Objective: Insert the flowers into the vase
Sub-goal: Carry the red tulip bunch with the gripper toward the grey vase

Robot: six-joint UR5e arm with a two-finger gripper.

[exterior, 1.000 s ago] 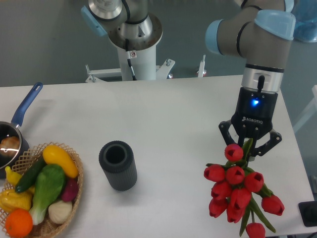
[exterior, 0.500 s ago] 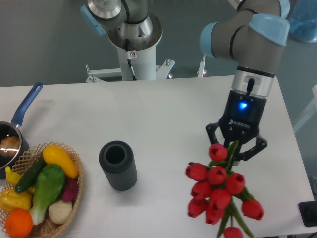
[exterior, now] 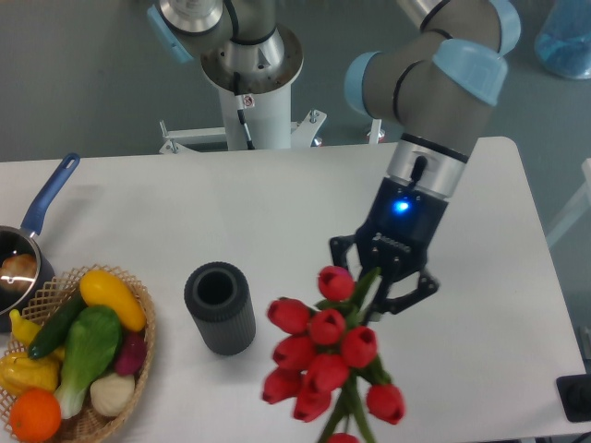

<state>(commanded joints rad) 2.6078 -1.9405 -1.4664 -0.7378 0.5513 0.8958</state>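
Pincer (exterior: 380, 288) pinched on the flowers (exterior: 323, 355), gripping the green stems just behind the uppermost bud; the fingers show either side of the stalk, close together. The bunch hangs clear of the table (exterior: 277, 203), carried in the air, buds fanned toward the camera and the stems running up into the pincer, so their cut ends are not visible. Flowers sit to the right of the vase (exterior: 220, 307), near it but not touching; the nearest bud is just beside the vase's right wall as seen from here, though how much height separates them cannot be told from a single view. Vase stands upright on the table, mouth open and dark, nothing in it. Left of the vase: wicker basket (exterior: 138, 318) of vegetables and fruit, and beyond that a blue-handled saucepan (exterior: 37, 221) at the frame edge, both well apart from the flowers. Progress, as a judgement: pick-up is done and the bunch is in transit, roughly halfway. Left to do: bring the bunch over the vase, turn it so the stem ends point down at the mouth, lower them in, release. The orientation looks like the harder part, since the buds currently seem to lead rather than the stems.
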